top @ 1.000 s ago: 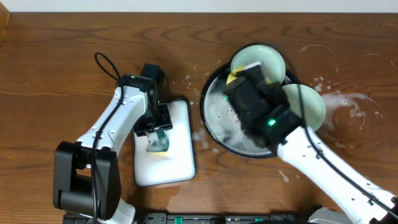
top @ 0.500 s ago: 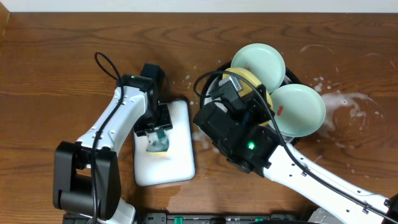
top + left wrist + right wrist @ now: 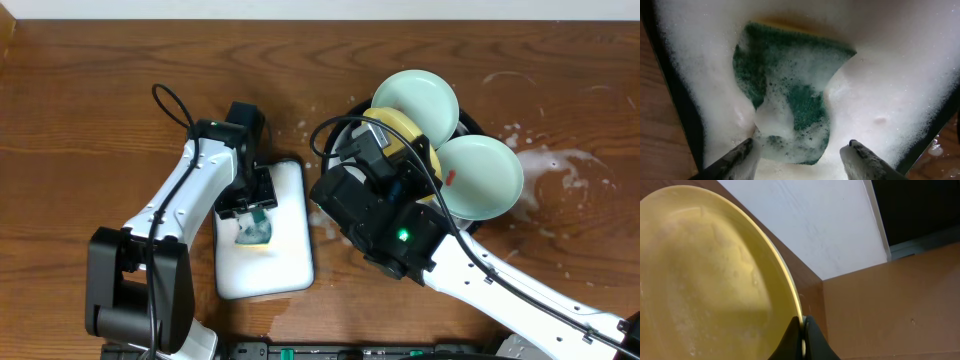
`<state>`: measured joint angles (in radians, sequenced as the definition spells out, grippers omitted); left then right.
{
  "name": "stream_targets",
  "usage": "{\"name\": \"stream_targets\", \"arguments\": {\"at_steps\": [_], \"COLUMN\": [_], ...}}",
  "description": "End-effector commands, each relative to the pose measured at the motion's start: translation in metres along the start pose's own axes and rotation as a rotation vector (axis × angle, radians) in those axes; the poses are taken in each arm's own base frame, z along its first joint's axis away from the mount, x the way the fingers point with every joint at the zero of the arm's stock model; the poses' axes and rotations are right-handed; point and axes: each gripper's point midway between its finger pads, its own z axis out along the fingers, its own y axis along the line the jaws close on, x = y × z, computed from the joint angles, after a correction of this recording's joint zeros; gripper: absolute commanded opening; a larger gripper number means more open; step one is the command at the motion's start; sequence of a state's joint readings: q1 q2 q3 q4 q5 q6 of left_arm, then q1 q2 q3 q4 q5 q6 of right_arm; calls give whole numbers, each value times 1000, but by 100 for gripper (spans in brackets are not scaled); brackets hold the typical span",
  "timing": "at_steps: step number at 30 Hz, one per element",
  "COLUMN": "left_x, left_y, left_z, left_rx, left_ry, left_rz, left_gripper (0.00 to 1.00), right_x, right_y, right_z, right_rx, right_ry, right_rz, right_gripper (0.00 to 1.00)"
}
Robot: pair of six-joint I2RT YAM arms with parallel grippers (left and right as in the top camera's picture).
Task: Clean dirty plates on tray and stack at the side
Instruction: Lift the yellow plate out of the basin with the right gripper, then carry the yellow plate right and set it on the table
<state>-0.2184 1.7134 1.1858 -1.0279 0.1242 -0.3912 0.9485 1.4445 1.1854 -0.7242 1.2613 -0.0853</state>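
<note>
Overhead view: the yellow plate (image 3: 412, 135) appears raised on edge above the tray (image 3: 467, 120), and the right gripper (image 3: 801, 330) is pinching its rim (the right wrist view shows both fingers nipped on the edge, with the soapy face tilted). Judged purpose: an edge hold leaves the face free for scrubbing. Two mint-green plates rest at the tray's far and right sides. Both carry a red smear.

Count: three plates, one tray.

Beyond these, the left gripper (image 3: 800, 159) hangs spread over the single green sponge (image 3: 790, 100) in the foamy white dish (image 3: 290, 255), apparently placed to take it.
</note>
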Motion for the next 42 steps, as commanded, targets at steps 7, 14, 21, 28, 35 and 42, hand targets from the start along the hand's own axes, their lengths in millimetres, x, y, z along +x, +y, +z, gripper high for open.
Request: {"name": "stream_targets", "arguments": {"at_steps": [7,14,21,28,35,42], "left_x": [0,0,1,1,1,1], "left_y": [3,3,3,3,2,2], "left_z": [1,1,1,1,1,1], "left_rx": [-11,-11,-12,-11,-5,-5], "left_ry": [6,6,7,8,11,11], "left_rz": [1,0,1,0,0,1], "left_gripper": [59,59,59,59,59,59], "right_x": [-3,11,63,97,244,353], "right_y": [-13,0,24,-55,-107,-103], "right_z": [-4,12,59,106,172,210], "right_rx": [41,-54,-379,-519,-450,-284], "right_ry": [-10,51,351,463,724,911], "right_rz": [26,166,483,968,1458,1689], "right_gripper": [1,1,1,1,1,1]}}
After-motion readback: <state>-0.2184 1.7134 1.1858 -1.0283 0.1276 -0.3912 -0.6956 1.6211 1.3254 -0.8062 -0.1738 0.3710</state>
